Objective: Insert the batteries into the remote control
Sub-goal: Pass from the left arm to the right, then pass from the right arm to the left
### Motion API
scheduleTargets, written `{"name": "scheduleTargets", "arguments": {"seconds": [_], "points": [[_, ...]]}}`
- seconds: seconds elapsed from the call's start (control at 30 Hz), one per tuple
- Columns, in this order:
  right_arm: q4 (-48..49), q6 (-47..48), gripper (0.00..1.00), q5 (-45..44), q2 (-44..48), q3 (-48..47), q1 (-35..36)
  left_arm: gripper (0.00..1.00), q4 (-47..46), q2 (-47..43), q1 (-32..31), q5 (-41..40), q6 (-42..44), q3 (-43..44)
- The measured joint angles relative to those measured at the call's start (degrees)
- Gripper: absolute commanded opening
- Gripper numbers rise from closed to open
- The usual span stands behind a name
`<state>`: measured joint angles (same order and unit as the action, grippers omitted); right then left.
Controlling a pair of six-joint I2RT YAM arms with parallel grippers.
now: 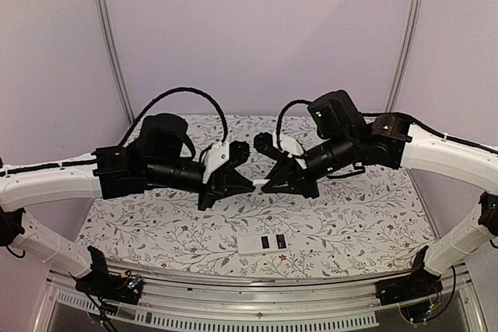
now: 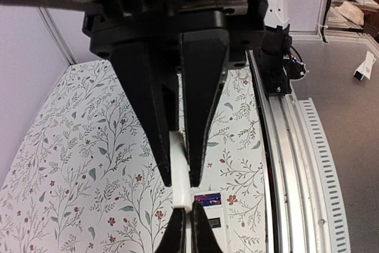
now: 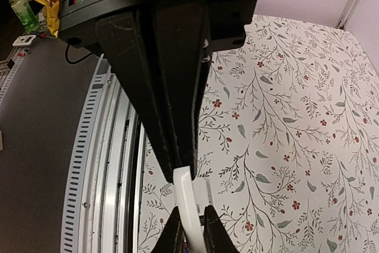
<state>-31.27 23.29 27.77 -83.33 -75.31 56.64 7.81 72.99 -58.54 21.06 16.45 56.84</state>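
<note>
**Both arms pinch a white panel above the remote; remote sits on the near side, long axis left-right**

The left end effector (image 1: 251, 184) and right end effector (image 1: 266, 185) meet tip to tip over mid-worktop. Both are clenched on the same thin white panel (image 2: 179, 161). In the left wrist view it sits between the left fingers, with the right arm's fingertips nipping its far end. The right wrist view shows the mirror of this, with the panel edge-on and slightly curved. I judge it to be the battery door, but I can't confirm that.

The remote control (image 1: 263, 243) lies flat on the worktop (image 1: 350, 215), white side up and touched by neither arm. From the meeting point it lies toward the arm bases and lower, almost straight under the joined tips in the left wrist view. Its long axis runs left-right, roughly parallel to the near edge and roughly in line with the held panel.

Two dark patches (image 1: 272, 242) show on its right half. These are probably the batteries seated in the open bay, but they are too small to be sure. No loose batteries are visible anywhere.

Neither arm is clearly nearer, since the remote sits about midway between them, perhaps slightly to the right arm's side.

If the cells are in, the remaining step looks like fitting the door. That means bringing the panel down and toward the bases while keeping it parallel to the remote. One arm would likely need to let go to steady the body. The main risk is the panel twisting between the two grips.
</note>
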Motion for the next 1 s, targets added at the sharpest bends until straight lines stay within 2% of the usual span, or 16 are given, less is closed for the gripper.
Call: {"name": "scheduleTargets", "arguments": {"seconds": [0.17,0.27,0.3,0.33,0.37,0.43,0.47,0.57,0.7,0.77,1.0], "points": [[-0.24,0.04,0.00,1.42,0.11,0.00,0.02,0.00,0.07,0.00,0.24,0.22,0.00,0.00],[-0.42,-0.07,0.00,1.81,0.11,0.00,0.04,0.01,0.11,0.00,0.24,0.37,0.00,0.00],[-0.44,-0.17,0.00,1.90,0.11,0.00,0.02,0.14,0.09,0.00,0.24,0.37,-0.02,0.00],[-0.44,-0.37,0.00,1.95,0.11,0.00,0.02,0.39,0.09,0.00,0.24,0.31,-0.13,0.00],[-0.39,-0.63,0.00,1.99,0.11,0.00,0.02,0.55,0.00,0.00,0.24,0.09,-0.26,0.00],[-0.04,-1.64,0.00,2.29,0.11,0.00,0.04,0.71,-1.01,-0.11,0.28,-1.49,-1.11,-0.33],[0.42,-2.54,0.00,2.45,0.13,0.00,0.02,0.74,-1.60,-0.35,0.39,-2.56,-1.62,-0.74],[2.75,-6.08,0.00,3.23,0.52,0.00,-0.24,0.75,-4.46,-2.34,0.94,-5.09,-3.63,-3.30],[12.26,-13.64,0.00,6.58,4.37,3.02,-0.87,0.66,-12.44,-7.50,2.16,-6.01,-8.87,-8.59],[17.66,-17.97,0.00,7.91,6.95,5.29,-0.94,0.61,-17.59,-9.25,2.34,-5.07,-12.13,-10.71],[36.30,-28.92,0.00,8.70,12.33,12.28,-0.94,0.55,-35.56,-8.59,2.32,0.13,-22.51,-12.96]]}}
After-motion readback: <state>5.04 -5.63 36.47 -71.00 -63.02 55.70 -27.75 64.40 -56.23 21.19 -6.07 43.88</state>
